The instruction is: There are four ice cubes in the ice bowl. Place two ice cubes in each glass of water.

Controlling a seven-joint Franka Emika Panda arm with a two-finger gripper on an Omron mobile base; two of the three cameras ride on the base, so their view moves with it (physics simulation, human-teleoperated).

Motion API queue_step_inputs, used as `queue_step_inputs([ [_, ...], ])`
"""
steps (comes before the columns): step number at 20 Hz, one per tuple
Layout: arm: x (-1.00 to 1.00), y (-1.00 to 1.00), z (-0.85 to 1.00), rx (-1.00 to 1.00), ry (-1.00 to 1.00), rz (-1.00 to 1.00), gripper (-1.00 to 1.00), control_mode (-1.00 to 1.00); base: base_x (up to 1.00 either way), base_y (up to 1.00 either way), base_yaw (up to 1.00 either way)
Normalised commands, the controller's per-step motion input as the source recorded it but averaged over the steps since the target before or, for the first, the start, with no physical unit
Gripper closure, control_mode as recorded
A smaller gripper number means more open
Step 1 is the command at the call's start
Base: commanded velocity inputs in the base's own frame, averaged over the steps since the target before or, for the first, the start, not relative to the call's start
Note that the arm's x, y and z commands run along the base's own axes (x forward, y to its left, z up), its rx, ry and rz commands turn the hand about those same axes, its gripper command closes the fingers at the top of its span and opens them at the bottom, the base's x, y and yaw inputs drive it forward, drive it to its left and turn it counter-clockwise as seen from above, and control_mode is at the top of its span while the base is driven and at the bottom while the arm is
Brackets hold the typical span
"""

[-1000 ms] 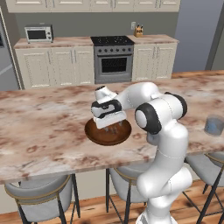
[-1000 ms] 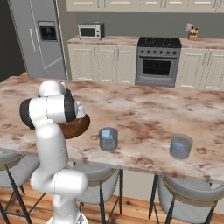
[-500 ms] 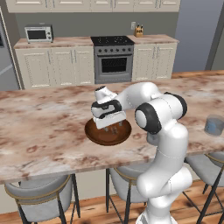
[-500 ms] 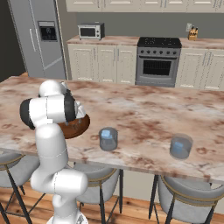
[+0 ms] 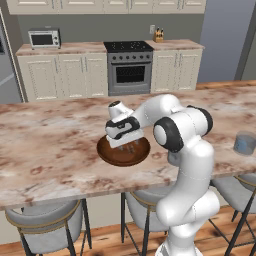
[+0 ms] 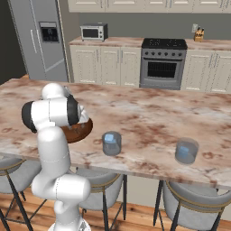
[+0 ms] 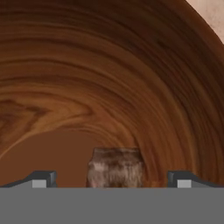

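Cube of ice sits on the floor of the ice bowl, centred between the two finger tips of the pincer, which stand apart with clearance on both sides and are not clamped on it. The cube is near-equal on all sides, so it has no marked long axis; its flat faces appear square to the fingers, though the translucent body blends with the wood grain and its edges are hard to confirm. The bowl rests on the desk, with the pincer lowered into it. Both tumblers, the near glass and the far glass, stand well apart from the bowl, further along the desk. Ice is discernible in each glass, so some of the four transfers are judged done
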Motion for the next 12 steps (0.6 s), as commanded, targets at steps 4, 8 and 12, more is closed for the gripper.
queue_step_inputs([
  [4, 0.07, 0.0, -0.04, 0.0, 0.0, 0.0, -1.0, -1.0, 0.0, 0.0, 0.0],
  [8, 0.19, 0.0, -0.06, 0.0, -0.01, 0.0, -1.0, -1.0, 0.0, 0.0, 0.0],
  [12, 0.15, 0.01, -0.05, 0.0, -0.03, -0.01, -1.0, -1.0, 0.0, 0.0, 0.0],
])
